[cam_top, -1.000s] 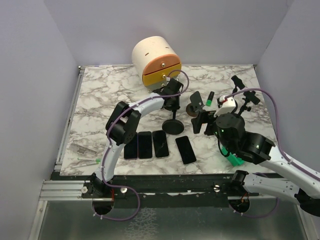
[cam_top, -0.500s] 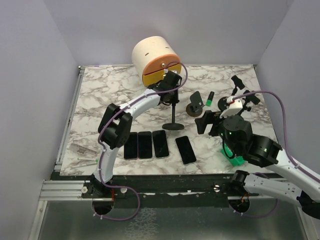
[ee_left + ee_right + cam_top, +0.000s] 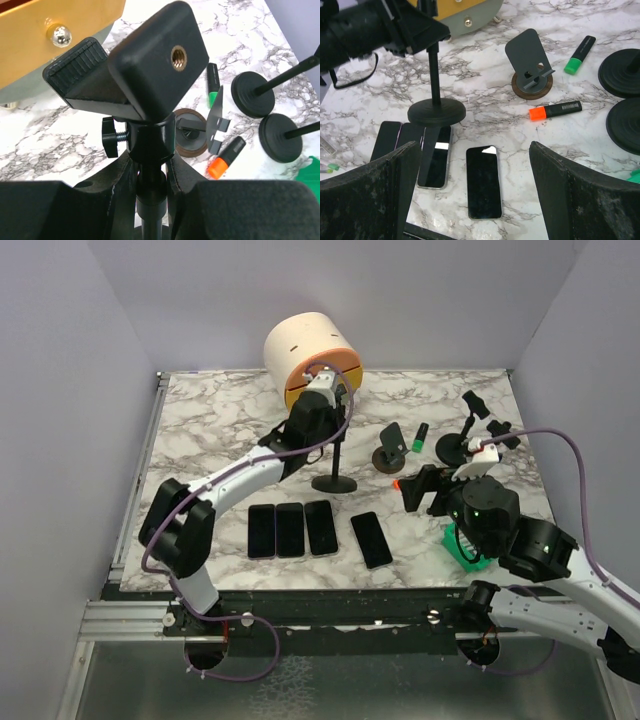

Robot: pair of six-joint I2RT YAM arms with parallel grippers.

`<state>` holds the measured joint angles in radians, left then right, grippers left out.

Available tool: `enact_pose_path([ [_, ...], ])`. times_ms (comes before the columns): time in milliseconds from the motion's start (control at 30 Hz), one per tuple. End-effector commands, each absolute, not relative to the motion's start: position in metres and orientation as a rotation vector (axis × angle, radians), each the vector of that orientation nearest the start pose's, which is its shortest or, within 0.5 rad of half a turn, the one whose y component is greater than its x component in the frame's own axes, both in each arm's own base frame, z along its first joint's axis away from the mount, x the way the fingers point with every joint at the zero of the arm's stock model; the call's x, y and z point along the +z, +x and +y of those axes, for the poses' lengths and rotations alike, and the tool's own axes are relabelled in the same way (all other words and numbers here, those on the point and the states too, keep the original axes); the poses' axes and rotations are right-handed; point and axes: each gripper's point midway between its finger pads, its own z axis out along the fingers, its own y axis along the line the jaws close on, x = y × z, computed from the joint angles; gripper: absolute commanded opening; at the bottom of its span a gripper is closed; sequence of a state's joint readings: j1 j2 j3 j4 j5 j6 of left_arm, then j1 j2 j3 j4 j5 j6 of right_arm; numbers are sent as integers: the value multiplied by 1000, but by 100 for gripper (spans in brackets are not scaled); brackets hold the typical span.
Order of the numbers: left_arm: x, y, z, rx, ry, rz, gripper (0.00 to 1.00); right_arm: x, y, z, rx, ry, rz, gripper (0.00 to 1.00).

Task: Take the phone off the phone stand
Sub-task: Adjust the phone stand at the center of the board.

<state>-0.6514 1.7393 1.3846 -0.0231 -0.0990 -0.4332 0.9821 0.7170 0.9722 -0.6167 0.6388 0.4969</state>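
The black phone stand, a round base (image 3: 333, 483) with a pole and clamp head (image 3: 150, 65), is upright mid-table; its clamp holds no phone. My left gripper (image 3: 337, 437) is shut on the stand's pole (image 3: 150, 200) just under the ball joint. Several dark phones lie flat near the front: three in a row (image 3: 290, 529) and one apart (image 3: 371, 538). That single phone (image 3: 483, 182) lies below my right gripper (image 3: 480, 200), which is open, empty and above the table (image 3: 420, 490). The stand's base (image 3: 436, 111) shows left of it.
A cream and orange drum-shaped drawer box (image 3: 312, 360) stands at the back. A small grey plate stand (image 3: 530, 65), an orange marker (image 3: 555, 110) and a green marker (image 3: 580, 54) lie right of centre. Two more pole stands' black bases (image 3: 622, 72) and a green object (image 3: 465, 545) are at the right.
The left arm's elbow has swung left and down while it keeps hold of the stand, whose base slid slightly left and back. My right gripper has drawn back to the right, open.
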Motion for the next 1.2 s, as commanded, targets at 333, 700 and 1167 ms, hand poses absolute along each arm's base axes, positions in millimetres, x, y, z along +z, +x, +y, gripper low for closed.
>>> enact_pose_path([
  [333, 311, 373, -307, -671, 323, 1083, 0, 287, 202, 146, 420, -51, 1866, 93],
  [700, 305, 368, -319, -515, 499, 859, 0, 288, 205, 148, 406, -65, 1855, 93],
  [1167, 252, 394, -336, -498, 493, 894, 0, 287, 207, 153, 403, -82, 1862, 93],
])
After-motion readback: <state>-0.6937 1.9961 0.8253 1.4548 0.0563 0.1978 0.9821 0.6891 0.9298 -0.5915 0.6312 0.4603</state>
